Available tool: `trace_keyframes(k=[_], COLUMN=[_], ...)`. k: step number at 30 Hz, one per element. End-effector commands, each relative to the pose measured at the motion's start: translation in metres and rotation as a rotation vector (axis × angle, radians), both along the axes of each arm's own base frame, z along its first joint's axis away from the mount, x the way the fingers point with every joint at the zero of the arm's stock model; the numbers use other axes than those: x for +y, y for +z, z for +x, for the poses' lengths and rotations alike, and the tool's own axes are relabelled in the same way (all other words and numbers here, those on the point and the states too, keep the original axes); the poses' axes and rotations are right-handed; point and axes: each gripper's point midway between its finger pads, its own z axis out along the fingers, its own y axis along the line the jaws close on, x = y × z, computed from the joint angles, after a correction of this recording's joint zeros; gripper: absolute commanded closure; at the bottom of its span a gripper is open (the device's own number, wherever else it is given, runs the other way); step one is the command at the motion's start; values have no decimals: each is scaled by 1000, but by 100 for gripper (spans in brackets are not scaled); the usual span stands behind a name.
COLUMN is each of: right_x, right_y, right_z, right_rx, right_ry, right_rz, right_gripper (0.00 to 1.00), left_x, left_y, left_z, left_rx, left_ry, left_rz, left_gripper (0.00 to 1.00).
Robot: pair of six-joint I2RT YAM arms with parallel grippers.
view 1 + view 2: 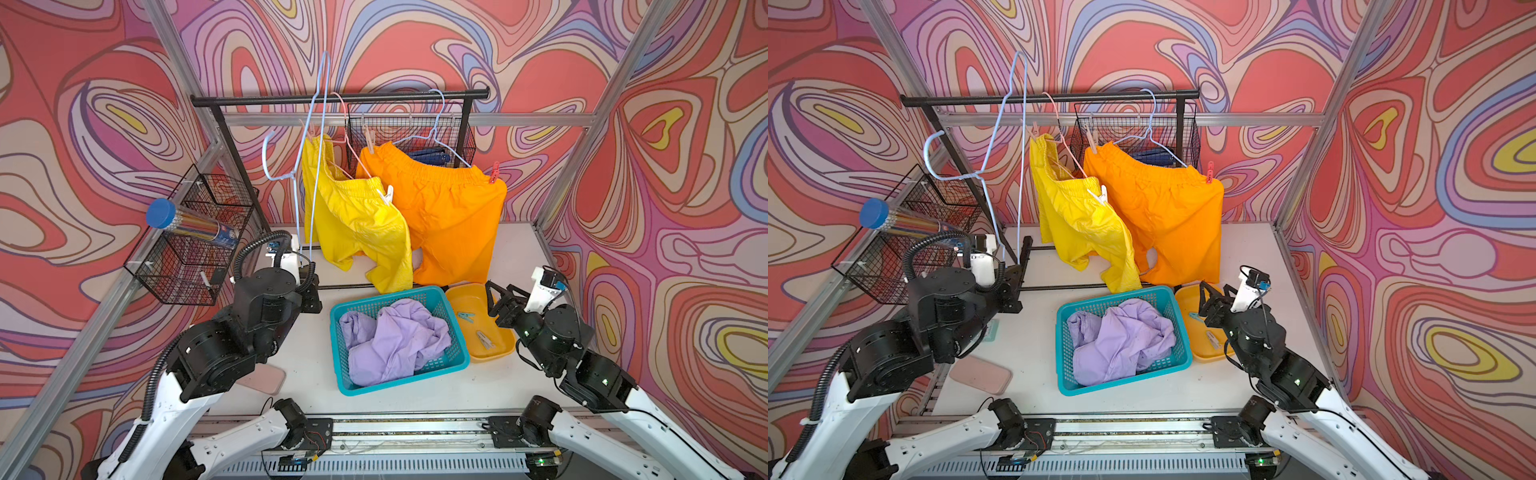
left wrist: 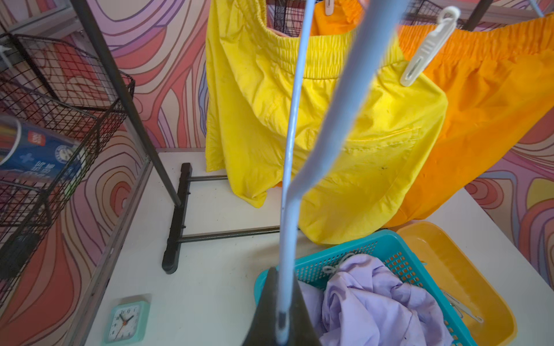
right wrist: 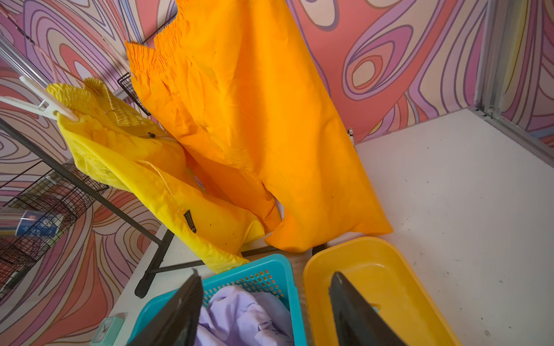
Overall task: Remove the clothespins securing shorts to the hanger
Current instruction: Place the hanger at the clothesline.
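Two clothespins (image 1: 484, 340) lie flat in the yellow tray (image 1: 471, 299). Four more (white clothespin (image 1: 387, 195) tilted, red clothespin (image 1: 494, 173) upright) grip the hanging yellow shorts (image 1: 353, 220) and orange shorts (image 1: 453, 224), jaws downward. Left gripper (image 2: 281, 317) clamps the upright pale blue hanger (image 2: 335, 134); right gripper (image 3: 266, 274) stands with jaws apart.

I am gripping the pale blue hanger (image 2: 347, 99) with my left gripper (image 2: 283, 287), jaws pinched tight on its wire and my left arm raised near the rack. I am holding my right gripper (image 3: 263, 274) raised on the right, jaws spread wide with nothing between them.
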Motion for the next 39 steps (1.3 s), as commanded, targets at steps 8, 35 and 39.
trace_keyframes(k=[8,35,39], right_x=[1,6,10], right_y=[0,-13,-13], right_z=[-2,2,6], right_rx=[-6,11,8], right_ry=[14,23,27], right_rz=[6,-34,-53], right_gripper=[31,31,31], left_x=[37,71,70], left_y=[-68,-19,-12], left_z=[5,120,136], left_rx=[233,253,265], left_ry=[179,212,178], left_rz=[-26,-204,-206], left_gripper=[100,100,100])
